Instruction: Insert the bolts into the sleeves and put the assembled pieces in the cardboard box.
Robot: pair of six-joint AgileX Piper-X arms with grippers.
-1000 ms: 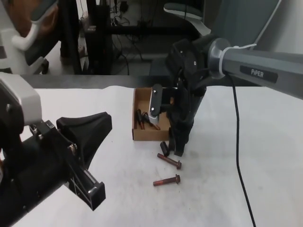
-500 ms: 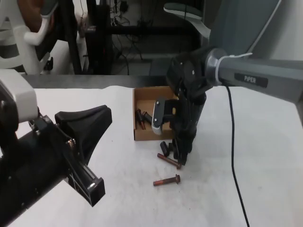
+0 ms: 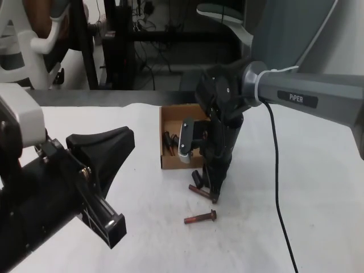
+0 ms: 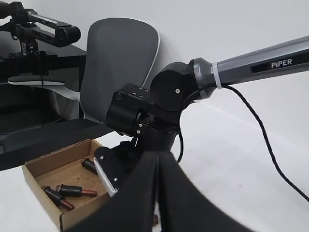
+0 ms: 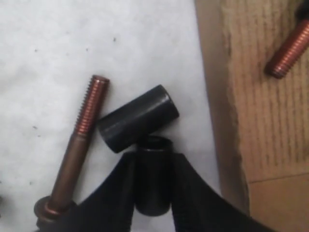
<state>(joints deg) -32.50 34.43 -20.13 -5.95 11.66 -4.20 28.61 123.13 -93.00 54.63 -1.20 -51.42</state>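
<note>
My right gripper [image 5: 152, 162] points straight down at the bench just in front of the cardboard box [image 5: 227, 121], its fingers shut on a black sleeve [image 5: 153, 186]. A second black sleeve [image 5: 138, 124] lies on its side touching the held one. A copper bolt [image 5: 77, 154] lies next to them. In the high view the right gripper [image 3: 214, 190] stands over that bolt [image 3: 202, 193], and another bolt [image 3: 200, 217] lies nearer to me. My left gripper [image 3: 120, 145] hovers at the near left, shut on nothing, far from the parts.
The cardboard box [image 3: 170, 162] holds several bolt-and-sleeve pieces [image 4: 72, 190]. White cloth covers the bench [image 3: 318, 216]. A cable [image 3: 278, 187] trails from the right arm across the right side. Chairs and desks stand behind the bench.
The right gripper has come down and shifted slightly left onto the sleeves in front of the box. The left arm has hardly moved.
</note>
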